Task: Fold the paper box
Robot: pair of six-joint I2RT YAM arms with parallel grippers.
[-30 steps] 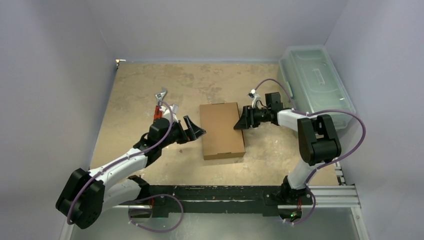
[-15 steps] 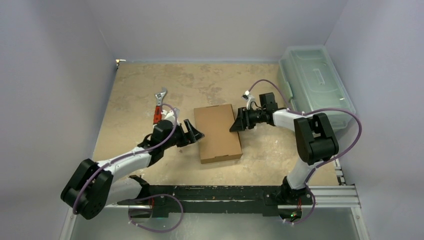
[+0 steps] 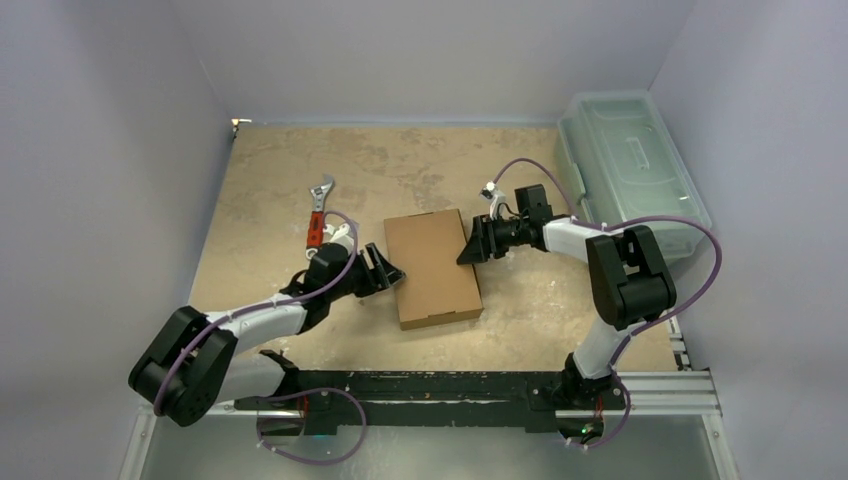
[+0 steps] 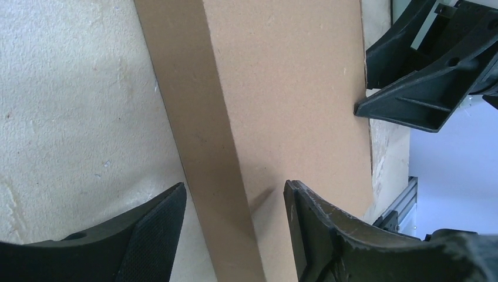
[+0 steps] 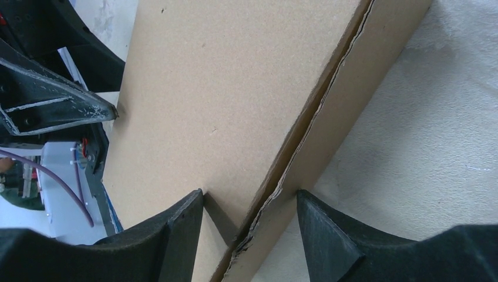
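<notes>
– Any lettering on the paper box [image 3: 432, 265]?
– None; its brown cardboard faces are plain in all three views.
– The translucent plastic bin [image 3: 630, 165]?
– Anything on its lid is too small to read.
– And the red-handled wrench [image 3: 318, 212]?
– No brand or number legible there either.

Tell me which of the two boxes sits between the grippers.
The brown paper box in the middle; the pale-green plastic bin stands apart at the far right.
</notes>
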